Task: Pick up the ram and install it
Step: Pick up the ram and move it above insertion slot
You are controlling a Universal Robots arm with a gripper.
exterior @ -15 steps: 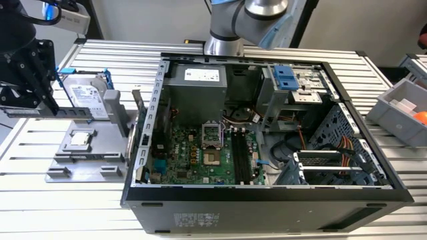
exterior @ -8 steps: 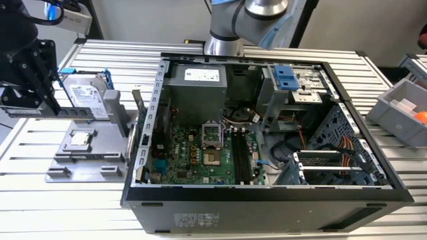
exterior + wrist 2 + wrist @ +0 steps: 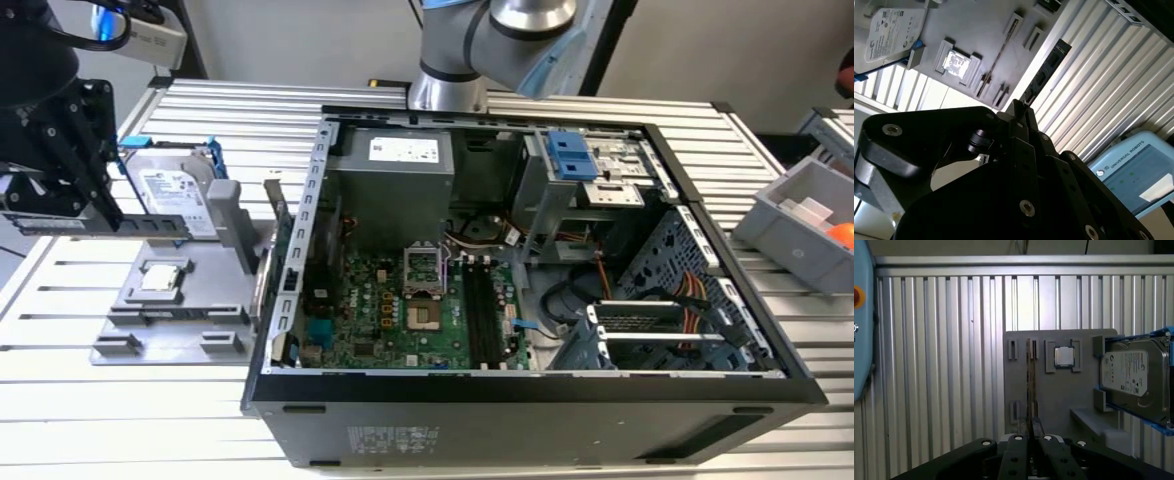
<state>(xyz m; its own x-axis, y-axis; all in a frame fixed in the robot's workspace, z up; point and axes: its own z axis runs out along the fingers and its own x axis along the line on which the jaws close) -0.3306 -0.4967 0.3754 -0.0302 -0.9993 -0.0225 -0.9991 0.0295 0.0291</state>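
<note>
Tool [image 3: 91,212] closed on the ram [image 3: 134,224], pinching the dark stick above the grey fixture plate [image 3: 174,335] on the worktop [image 3: 80,420], near the hard drive [image 3: 167,190], at the exterior view's left of the open computer case [image 3: 534,420].

Exterior view: white printed label on the hard drive [image 3: 163,188], at the exterior view's left; the print is too small to read. White label with dark lines on the power supply [image 3: 404,150], upper middle; not legible. Pale sticker of fine print on the outer front wall of the case [image 3: 391,440], lower middle; not legible. Second wrist view: the teach pendant [image 3: 1134,172] carries one line of white capital lettering on its light blue bezel. Dense print covers the drive label in both wrist views. Chip markings on the ram [image 3: 1048,67]: cannot tell.
</note>
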